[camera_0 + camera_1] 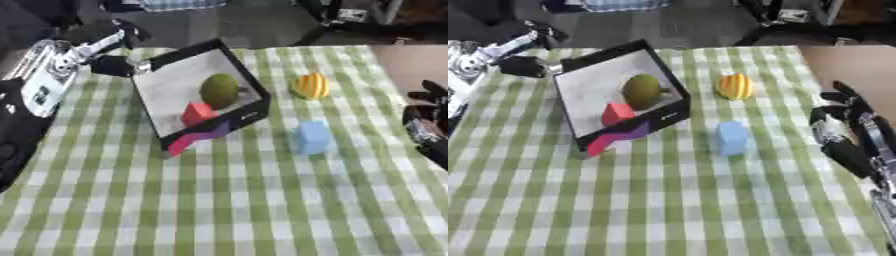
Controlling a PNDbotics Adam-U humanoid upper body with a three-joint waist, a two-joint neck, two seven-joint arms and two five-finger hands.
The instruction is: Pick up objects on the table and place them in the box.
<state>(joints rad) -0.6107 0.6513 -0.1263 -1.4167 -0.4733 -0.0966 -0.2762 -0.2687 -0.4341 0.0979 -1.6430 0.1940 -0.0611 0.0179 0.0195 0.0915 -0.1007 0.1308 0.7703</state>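
A black-rimmed box with a white inside stands tilted on the checked cloth, left of centre. A green round object and a red block lie inside it. Right of the box, a yellow-orange striped ball and a light blue block sit on the cloth. My left hand is at the box's far left corner, in the air above it; its grip is too dark to read. At the table's right edge my right hand hovers open, fingers up, apart from the blue block.
A purple and pink flap hangs from the box's front edge. The table carries a green and white checked cloth. Dark stands and furniture line the far edge beyond the table.
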